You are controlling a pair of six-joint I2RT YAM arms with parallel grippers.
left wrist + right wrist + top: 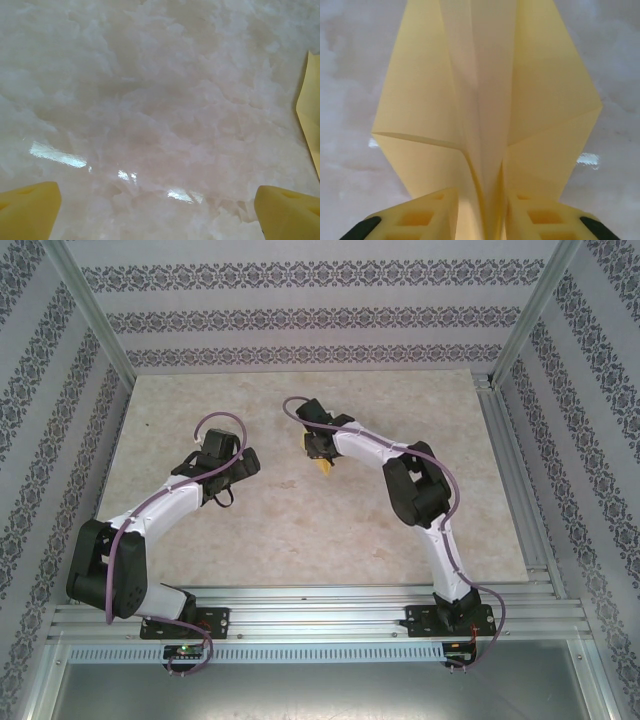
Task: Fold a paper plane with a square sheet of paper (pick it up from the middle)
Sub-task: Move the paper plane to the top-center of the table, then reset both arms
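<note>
While the left pincer stands wide open, the right pincer straddles the pointed yellow-orange paper plane; grip indeterminate.

Overhead rear view across table; wrist views close above it, paper plane common to all.

The plane is thin matt paper, smooth between crisp creases. My fingers look like matt yellow plastic, moulded with hollows. The counter is glossy, marbled like stone, throwing glints. The rails are brushed metal.
</note>
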